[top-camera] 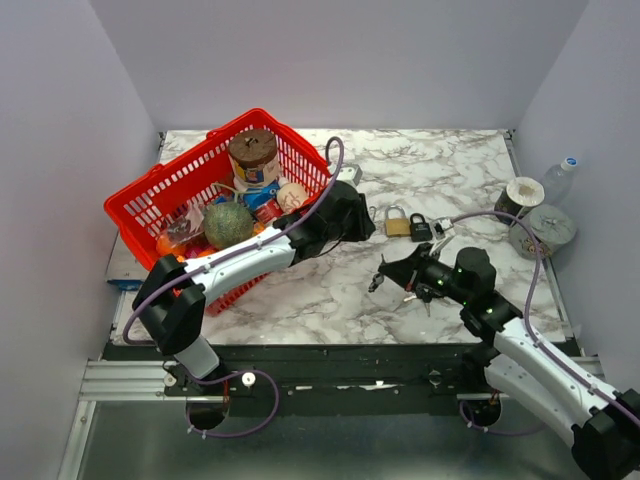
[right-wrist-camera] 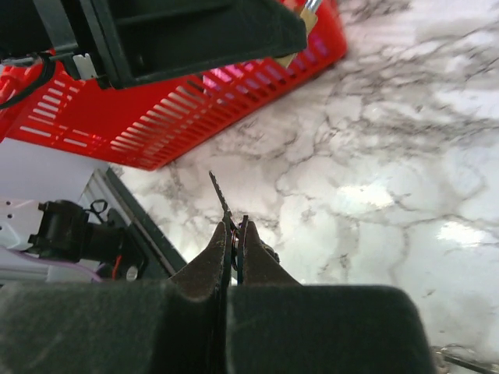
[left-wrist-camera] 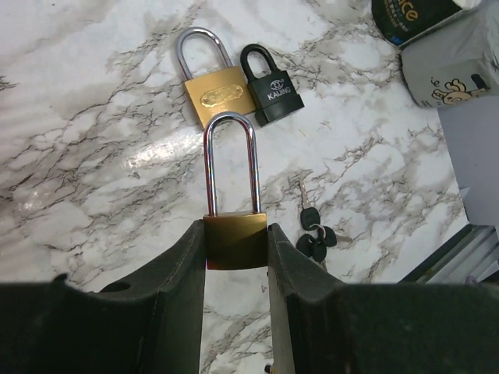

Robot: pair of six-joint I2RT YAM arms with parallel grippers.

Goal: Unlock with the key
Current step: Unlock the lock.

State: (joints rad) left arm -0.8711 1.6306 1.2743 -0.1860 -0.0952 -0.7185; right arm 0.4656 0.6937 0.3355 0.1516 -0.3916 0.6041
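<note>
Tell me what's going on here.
The left gripper holds a long-shackled padlock by its body, with the shackle closed. The right gripper is shut on a key, its blade pointing out and not yet at the padlock. A second brass lock and a black lock lie on the table, with a key bunch nearby.

Left tool (left-wrist-camera: 236, 238) gripping, right tool (right-wrist-camera: 234, 232) pinched closed
</note>
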